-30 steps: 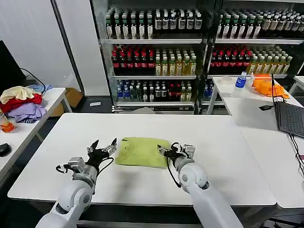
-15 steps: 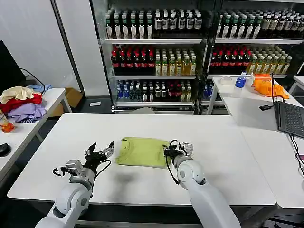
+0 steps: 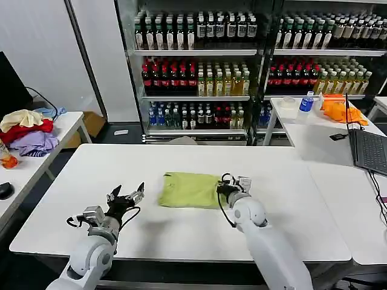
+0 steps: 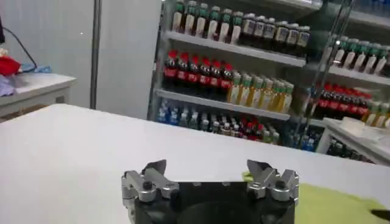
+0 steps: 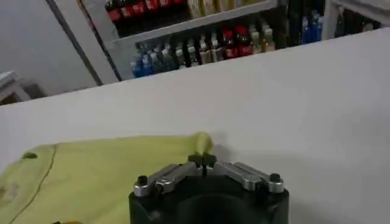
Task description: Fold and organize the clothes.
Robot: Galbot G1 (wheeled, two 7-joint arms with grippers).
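Big white table (image 3: 181, 229) here, with just a folded lime T-shirt (image 3: 188, 190) lying flat on it, around the middle.

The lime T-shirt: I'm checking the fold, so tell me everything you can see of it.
The lime T-shirt lies flat on the white table as a compact folded rectangle of soft, cotton-looking cloth, plain yellow-green. The right gripper is shut on its edge, where a small bump of fabric rises. The left gripper is open above bare table, apart from it.

Bright, even overhead light w/ soft shadows on the table (image 3: 181, 235); wrist views perhaps slightly blurred.
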